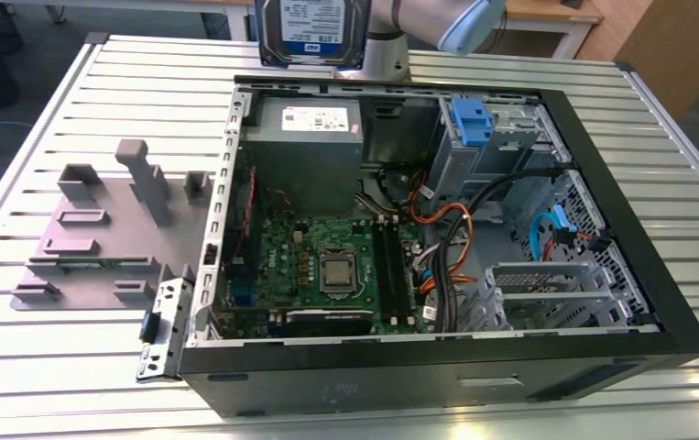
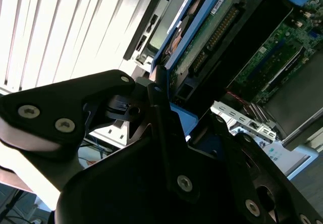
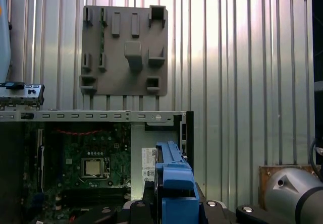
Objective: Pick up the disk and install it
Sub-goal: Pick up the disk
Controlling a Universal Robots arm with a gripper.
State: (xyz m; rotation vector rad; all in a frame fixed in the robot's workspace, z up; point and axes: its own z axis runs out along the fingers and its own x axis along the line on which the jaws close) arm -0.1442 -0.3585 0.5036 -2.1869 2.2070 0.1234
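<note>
Ribbed metal tabletop (image 1: 31, 367) carries the open computer case (image 1: 447, 385). At the exterior view's upper middle the disk (image 1: 306, 32) hangs upright, its blue-bracketed edges pinched by the gripper (image 3: 174, 206), likely to clear the case walls.

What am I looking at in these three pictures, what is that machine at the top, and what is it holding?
The machine is a robot arm ending in a claw. The exterior view comes from a camera off the arm: it shows a slatted metal table carrying an open computer case and, on the exterior view's left, a grey holder plate. The two wrist views come from cameras riding on the arm, so they look past the claw. The claw is shut on the disk, a hard drive with a blue side bracket, held in the air at the case's edge, not yet inside.
</note>
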